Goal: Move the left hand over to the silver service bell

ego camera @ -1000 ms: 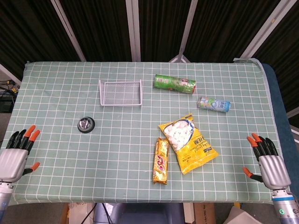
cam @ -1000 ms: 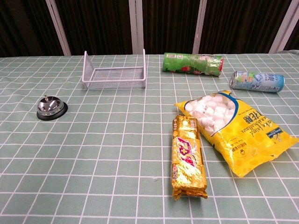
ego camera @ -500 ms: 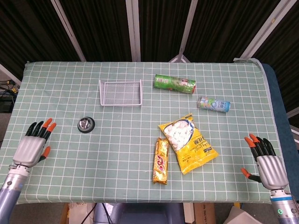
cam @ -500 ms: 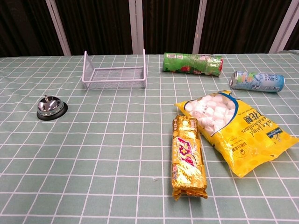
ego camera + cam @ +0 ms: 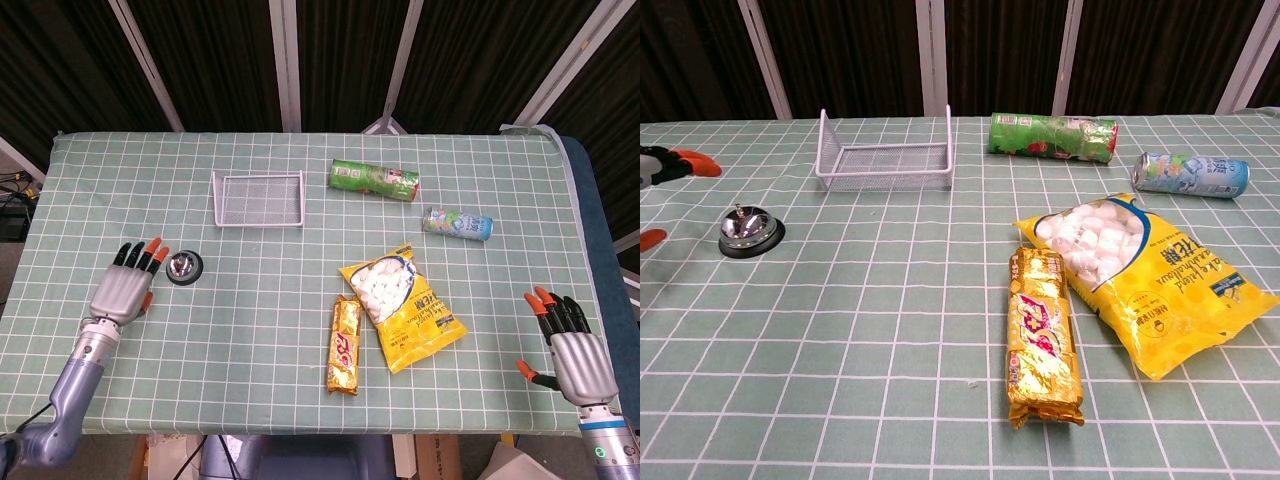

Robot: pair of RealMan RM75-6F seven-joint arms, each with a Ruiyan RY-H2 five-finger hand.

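The silver service bell [image 5: 185,266] sits on the green checked table [image 5: 250,330] toward its left edge, about midway between the near and far edges, with bare cloth all round it. The left hand [image 5: 124,290] is just beside the bell on its left-edge side, fingers [image 5: 153,256] spread and holding nothing, the orange tips close to the bell's rim but not plainly touching it; in the chest view only its fingertips [image 5: 685,160] show at the frame's left border. The right hand [image 5: 574,355] rests near the table's near right corner, fingers apart and empty. Behind the bell stands a white wire basket [image 5: 257,198]; a gold biscuit pack [image 5: 345,346], a yellow marshmallow bag [image 5: 400,305], a green canister [image 5: 374,179] and a pale can [image 5: 456,222] lie well apart to the right.
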